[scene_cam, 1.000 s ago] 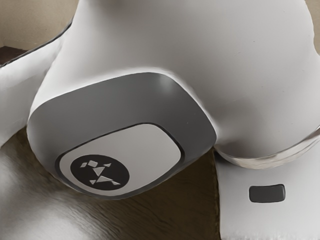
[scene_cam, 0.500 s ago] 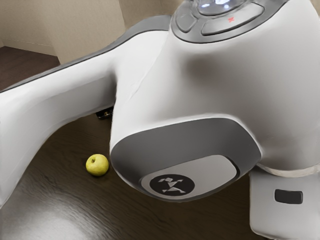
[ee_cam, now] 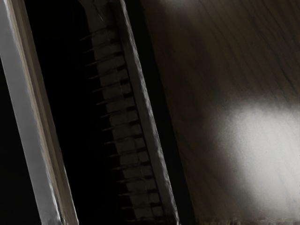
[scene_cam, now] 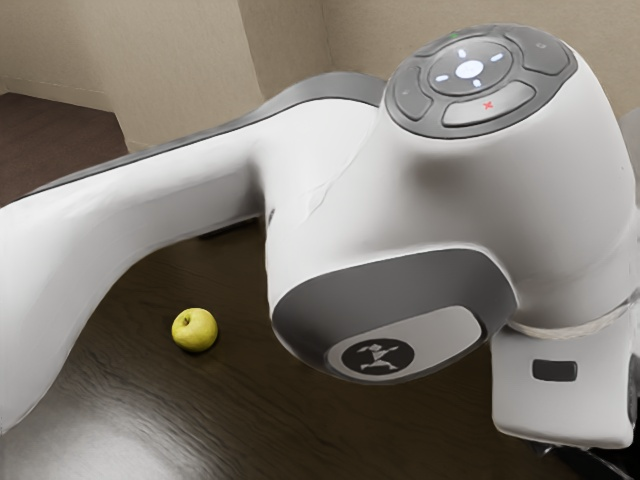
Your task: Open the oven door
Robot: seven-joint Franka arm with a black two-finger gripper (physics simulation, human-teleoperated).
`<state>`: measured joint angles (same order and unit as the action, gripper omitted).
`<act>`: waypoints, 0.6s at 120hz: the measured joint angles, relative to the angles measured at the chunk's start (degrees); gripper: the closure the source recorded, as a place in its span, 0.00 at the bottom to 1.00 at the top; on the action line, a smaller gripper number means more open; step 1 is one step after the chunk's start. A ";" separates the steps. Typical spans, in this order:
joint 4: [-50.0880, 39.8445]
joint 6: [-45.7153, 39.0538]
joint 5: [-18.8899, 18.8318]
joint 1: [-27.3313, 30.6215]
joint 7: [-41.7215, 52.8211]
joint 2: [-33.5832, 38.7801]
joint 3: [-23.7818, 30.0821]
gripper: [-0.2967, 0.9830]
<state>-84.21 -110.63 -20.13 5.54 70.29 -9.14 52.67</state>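
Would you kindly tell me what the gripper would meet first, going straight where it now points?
Probably what seems the oven's thin pale edge, between the dark ribbed space and the wooden tabletop, though depth is unclear.

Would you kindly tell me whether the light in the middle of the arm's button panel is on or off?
On: the light glows white.

So the arm (scene_cam: 470, 190) is glossy white with dark grey trim, plus a black badge (scene_cam: 378, 356) with pale angular shapes. Button pad (scene_cam: 428, 85): grey, white-blue lights, little red X. Apple (scene_cam: 195, 330) is yellow-green, tabletop (scene_cam: 150, 370) dark brown with wavy wood grain, far wall (scene_cam: 170, 60) plain beige.
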 joint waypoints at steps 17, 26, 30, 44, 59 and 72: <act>-1.13 -1.22 0.00 0.02 0.04 -0.18 -0.52 0.23; -1.55 -1.83 0.00 -0.02 0.06 -0.23 -0.55 0.23; -1.72 -2.06 0.00 -0.02 0.07 -0.26 -0.55 0.23; -2.08 -2.81 0.02 -0.02 0.09 -0.29 -0.56 0.23; -2.01 -3.51 0.10 -0.05 0.11 -1.08 -1.07 0.23; -2.31 -3.92 0.13 0.04 0.12 -1.27 -1.24 0.23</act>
<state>-86.52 -114.55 -20.00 5.57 70.41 -10.40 51.44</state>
